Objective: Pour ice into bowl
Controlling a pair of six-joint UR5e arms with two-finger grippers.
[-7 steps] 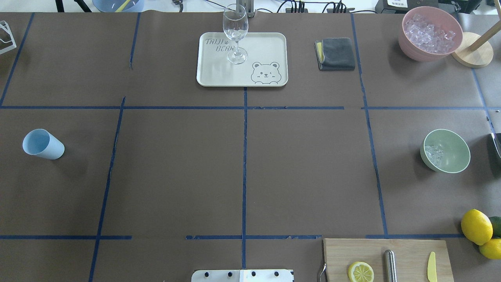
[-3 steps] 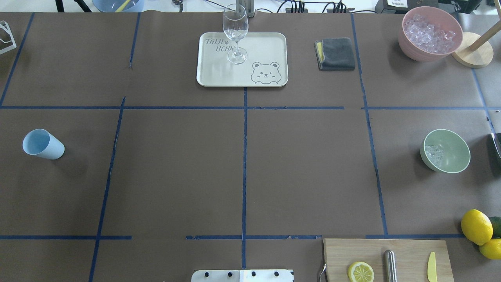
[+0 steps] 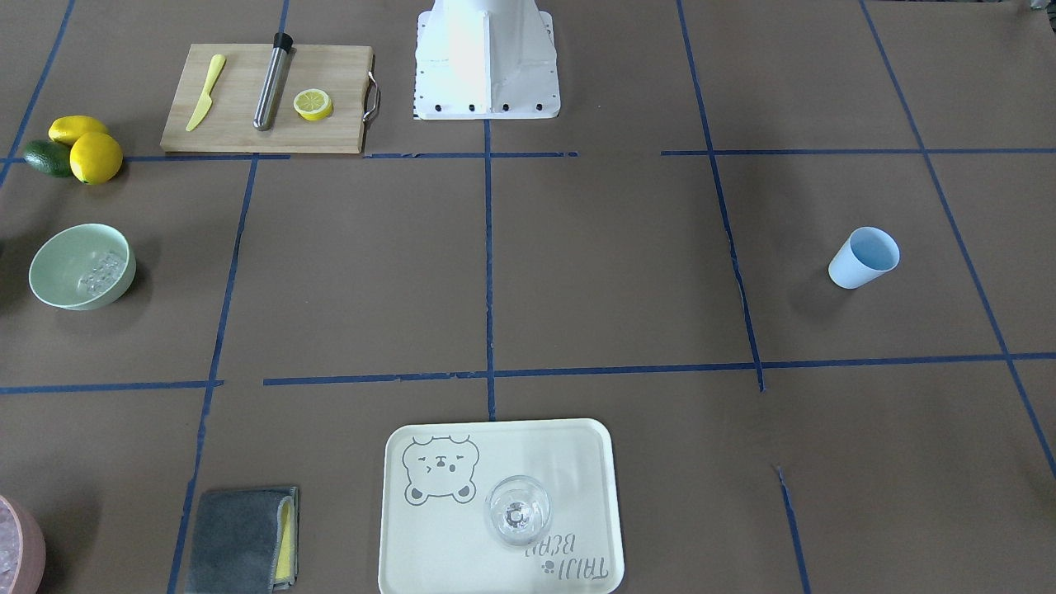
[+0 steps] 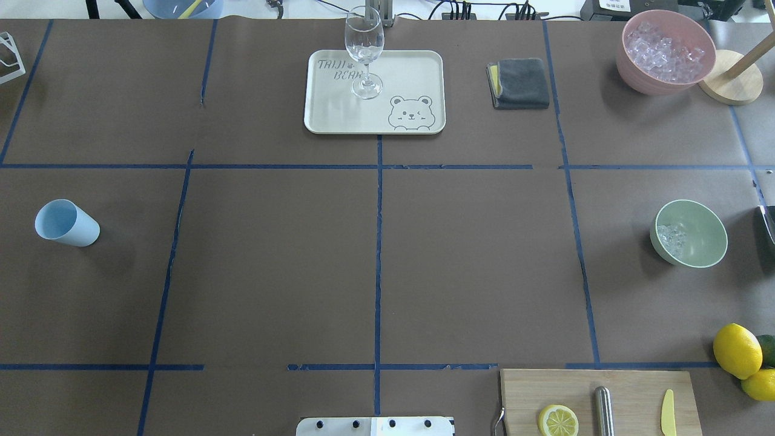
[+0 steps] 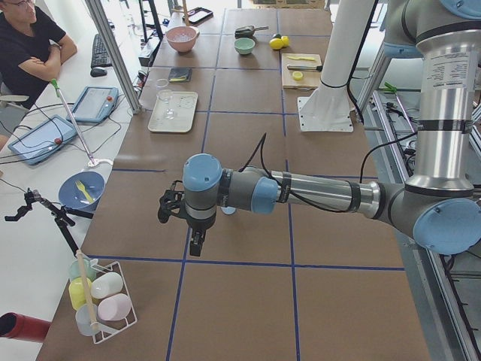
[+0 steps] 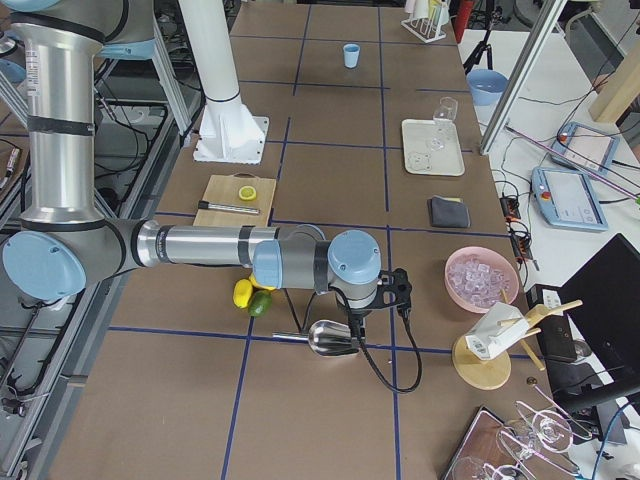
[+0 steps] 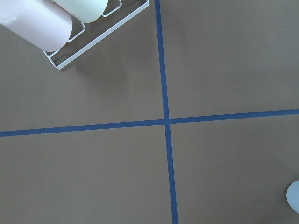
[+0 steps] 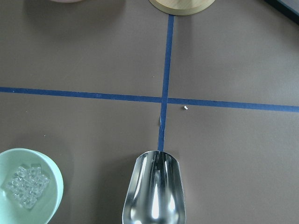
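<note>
The mint-green bowl [image 4: 702, 237] stands at the right of the table and holds a few clear ice cubes [image 4: 671, 237]. It also shows in the front view [image 3: 58, 268] and at the lower left of the right wrist view [image 8: 56, 193], with the ice [image 8: 25, 184] inside. A metal scoop [image 8: 154, 191] lies empty on the table right of the bowl. My right gripper [image 6: 355, 318] hangs above the scoop [image 6: 330, 338]. My left gripper [image 5: 197, 244] hangs over the table's left end. Neither gripper's fingers show clearly, so I cannot tell whether they are open or shut.
A pink bowl [image 4: 629, 66] full of ice stands at the back right beside a wooden stand [image 4: 735, 79]. A blue cup [image 4: 66, 223] stands at the left. A tray [image 4: 412, 66] carries a wine glass [image 4: 364, 51]. A grey cloth [image 4: 521, 83], lemons [image 4: 737, 350] and a cutting board [image 4: 636, 387] are also on the table.
</note>
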